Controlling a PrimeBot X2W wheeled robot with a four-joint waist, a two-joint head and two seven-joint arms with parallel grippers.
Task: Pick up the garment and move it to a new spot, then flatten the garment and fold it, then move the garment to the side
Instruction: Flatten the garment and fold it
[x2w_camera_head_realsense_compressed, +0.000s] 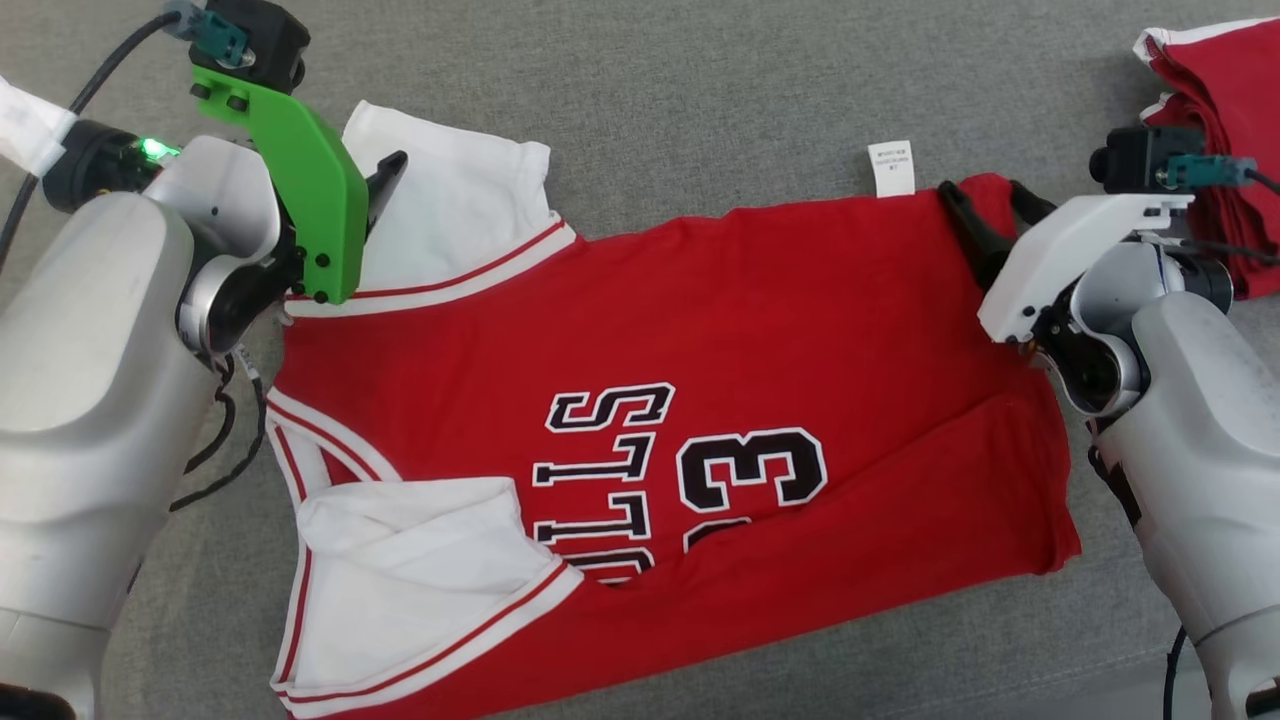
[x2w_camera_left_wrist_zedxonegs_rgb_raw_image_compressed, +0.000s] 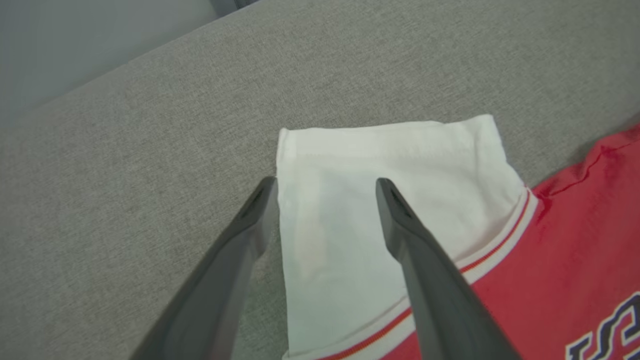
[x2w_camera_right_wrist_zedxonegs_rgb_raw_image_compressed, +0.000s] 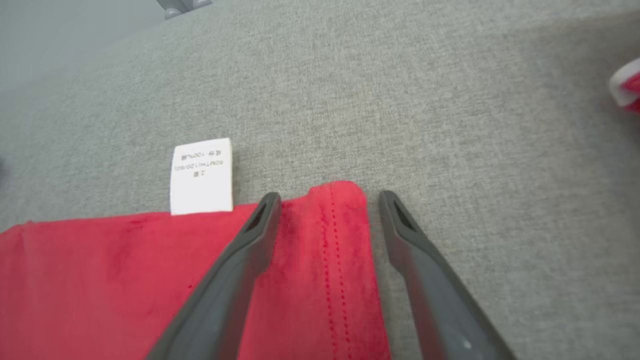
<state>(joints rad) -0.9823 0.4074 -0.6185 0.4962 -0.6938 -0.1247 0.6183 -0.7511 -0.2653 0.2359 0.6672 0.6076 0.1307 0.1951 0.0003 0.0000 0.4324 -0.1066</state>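
The garment (x2w_camera_head_realsense_compressed: 640, 330) is a red jersey with white sleeves and black-and-white lettering, spread sideways on the grey fabric surface. Its near long edge is folded up over the lettering. My left gripper (x2w_camera_left_wrist_zedxonegs_rgb_raw_image_compressed: 326, 186) hangs open over the far white sleeve (x2w_camera_left_wrist_zedxonegs_rgb_raw_image_compressed: 380, 165), one finger at the sleeve's edge. In the head view the left gripper (x2w_camera_head_realsense_compressed: 385, 175) sits at the upper left under a green bracket. My right gripper (x2w_camera_right_wrist_zedxonegs_rgb_raw_image_compressed: 325, 197) stands open astride the far hem corner (x2w_camera_right_wrist_zedxonegs_rgb_raw_image_compressed: 335, 200) of the red cloth, next to a white care label (x2w_camera_right_wrist_zedxonegs_rgb_raw_image_compressed: 201, 175). Nothing is pinched in either.
A pile of other red and white garments (x2w_camera_head_realsense_compressed: 1225, 100) lies at the far right, behind my right wrist. Grey cushion surface (x2w_camera_head_realsense_compressed: 700, 90) stretches beyond the jersey; its far edge shows in the left wrist view (x2w_camera_left_wrist_zedxonegs_rgb_raw_image_compressed: 125, 55).
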